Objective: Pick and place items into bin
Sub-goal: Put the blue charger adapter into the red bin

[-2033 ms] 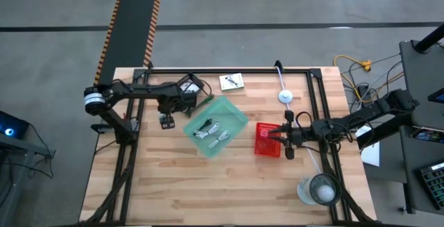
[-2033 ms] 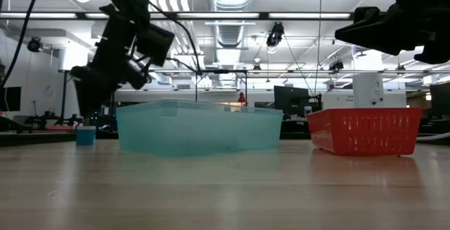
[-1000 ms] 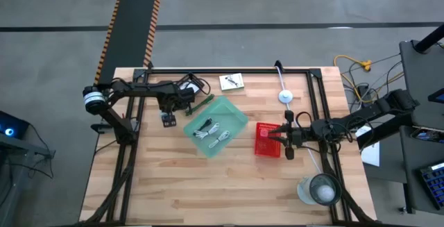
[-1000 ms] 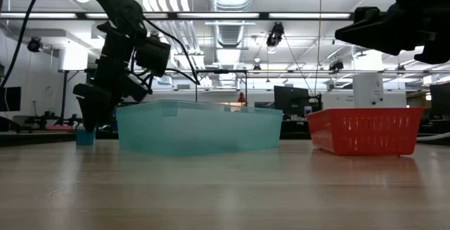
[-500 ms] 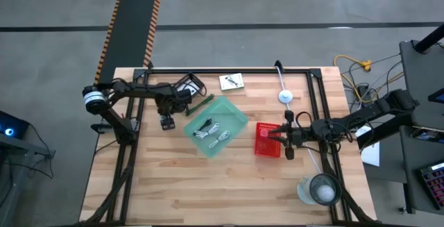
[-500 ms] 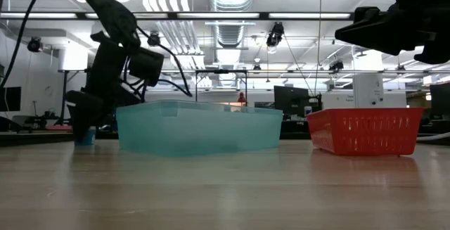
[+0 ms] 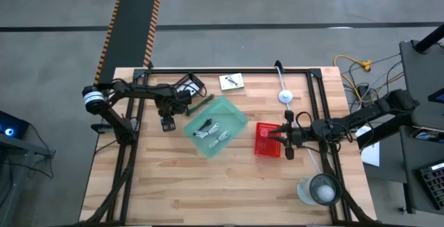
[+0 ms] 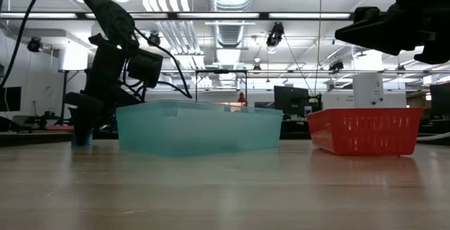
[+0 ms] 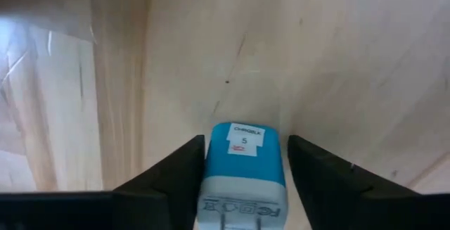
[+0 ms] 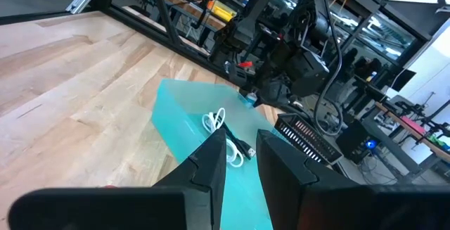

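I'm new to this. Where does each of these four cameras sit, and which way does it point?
High view: above, looking straight down on the table, teal bin, red basket and both arms.
Low view: at tabletop height, looking level across; the left arm reaches down beside the bin.
Left wrist view: on the left arm, looking down past its fingers at a blue charger.
Right wrist view: on the right arm, facing the bin and the other arm.
Three views share the bin.

The blue charger (image 9: pixel 244 175) is cut off by the frame's lower edge.
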`<action>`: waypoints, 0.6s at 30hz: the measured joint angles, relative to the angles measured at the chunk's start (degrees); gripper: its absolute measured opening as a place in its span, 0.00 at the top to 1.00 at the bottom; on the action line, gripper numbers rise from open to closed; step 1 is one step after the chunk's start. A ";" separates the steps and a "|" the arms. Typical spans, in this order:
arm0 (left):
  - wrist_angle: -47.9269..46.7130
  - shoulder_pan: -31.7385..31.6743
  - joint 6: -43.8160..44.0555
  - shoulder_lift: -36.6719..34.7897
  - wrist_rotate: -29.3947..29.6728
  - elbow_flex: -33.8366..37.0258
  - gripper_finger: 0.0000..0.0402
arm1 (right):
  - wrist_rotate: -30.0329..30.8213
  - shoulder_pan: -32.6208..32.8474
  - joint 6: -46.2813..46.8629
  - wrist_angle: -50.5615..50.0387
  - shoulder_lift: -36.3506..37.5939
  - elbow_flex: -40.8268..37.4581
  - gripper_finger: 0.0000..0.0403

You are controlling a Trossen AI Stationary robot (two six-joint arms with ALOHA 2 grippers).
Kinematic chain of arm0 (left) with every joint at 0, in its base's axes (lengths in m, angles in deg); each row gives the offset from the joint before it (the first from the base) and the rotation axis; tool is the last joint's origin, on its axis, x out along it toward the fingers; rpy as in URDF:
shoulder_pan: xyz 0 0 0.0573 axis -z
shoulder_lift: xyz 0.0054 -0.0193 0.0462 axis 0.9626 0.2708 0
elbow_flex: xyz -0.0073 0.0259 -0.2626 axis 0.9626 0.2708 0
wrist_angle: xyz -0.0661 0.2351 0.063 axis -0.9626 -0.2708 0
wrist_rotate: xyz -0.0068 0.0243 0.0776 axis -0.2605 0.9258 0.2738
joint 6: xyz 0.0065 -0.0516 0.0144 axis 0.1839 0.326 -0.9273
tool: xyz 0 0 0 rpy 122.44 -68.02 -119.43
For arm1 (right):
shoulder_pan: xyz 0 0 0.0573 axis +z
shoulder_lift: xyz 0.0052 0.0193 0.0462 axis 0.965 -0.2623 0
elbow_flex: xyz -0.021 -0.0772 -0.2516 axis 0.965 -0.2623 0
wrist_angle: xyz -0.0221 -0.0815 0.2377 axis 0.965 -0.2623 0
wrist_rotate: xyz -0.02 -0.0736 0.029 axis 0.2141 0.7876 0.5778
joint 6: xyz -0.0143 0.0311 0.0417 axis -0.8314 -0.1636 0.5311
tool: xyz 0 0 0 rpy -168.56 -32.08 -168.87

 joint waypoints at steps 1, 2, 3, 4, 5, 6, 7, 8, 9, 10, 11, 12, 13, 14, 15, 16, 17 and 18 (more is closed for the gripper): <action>-0.04 0.00 0.00 0.00 -0.23 0.00 0.57 | 0.00 0.01 0.08 0.00 0.00 0.00 0.83; -0.12 0.00 0.00 0.00 -0.32 0.02 0.60 | 0.00 -0.01 0.09 -0.01 0.00 0.00 0.83; -0.25 0.00 0.00 0.00 -0.29 0.02 0.63 | 0.00 0.00 0.07 -0.02 0.00 0.00 0.83; -0.36 0.00 0.13 0.00 -0.18 0.02 0.65 | 0.01 -0.01 0.07 0.00 0.00 0.00 0.83; -0.57 -0.02 0.41 0.00 -0.01 0.02 0.68 | 0.00 0.01 0.08 0.00 0.00 0.00 0.83; -0.64 -0.01 0.48 0.00 0.01 0.02 0.68 | 0.00 0.00 0.10 -0.01 0.00 0.00 0.83; -0.68 -0.02 0.49 0.00 -0.01 0.02 0.68 | 0.00 -0.01 0.10 -0.02 0.00 0.00 0.83; -0.72 0.00 0.52 0.00 0.00 0.02 0.68 | 0.00 0.01 0.10 0.00 0.00 0.00 0.83; -0.75 0.00 0.53 0.00 0.00 0.02 0.68 | 0.00 0.00 0.10 -0.02 0.00 0.00 0.83; -0.83 0.00 0.55 0.00 0.00 0.02 0.68 | 0.00 0.00 0.10 -0.01 0.00 0.00 0.83; -1.12 0.00 0.57 0.00 -0.06 0.02 0.68 | 0.00 -0.01 0.10 -0.02 0.00 0.00 0.83; -1.83 0.00 0.65 0.00 -0.19 -0.05 0.68 | 0.00 0.00 0.11 0.00 0.00 0.00 0.83; -3.42 0.00 1.19 0.06 -0.26 -0.44 0.68 | 0.00 0.01 0.12 -0.01 0.00 0.00 0.83; -5.15 0.00 2.28 0.07 -0.32 -1.03 0.68 | 0.00 -0.01 0.12 -0.02 0.00 0.00 0.83; -6.70 0.00 3.47 0.05 -0.76 -1.81 0.68 | 0.00 -0.01 0.12 0.00 0.00 0.00 0.83; -8.05 0.00 4.34 -0.15 -1.59 -2.56 0.68 | 0.00 -0.01 0.12 -0.02 0.00 0.00 0.83; -9.55 0.04 5.02 -0.59 -2.02 -3.28 0.68 | 0.00 0.01 0.12 -0.02 0.00 0.00 0.83; -10.92 0.15 5.32 -1.13 -2.53 -4.03 0.68 | 0.01 0.00 0.12 -0.02 0.00 0.00 0.83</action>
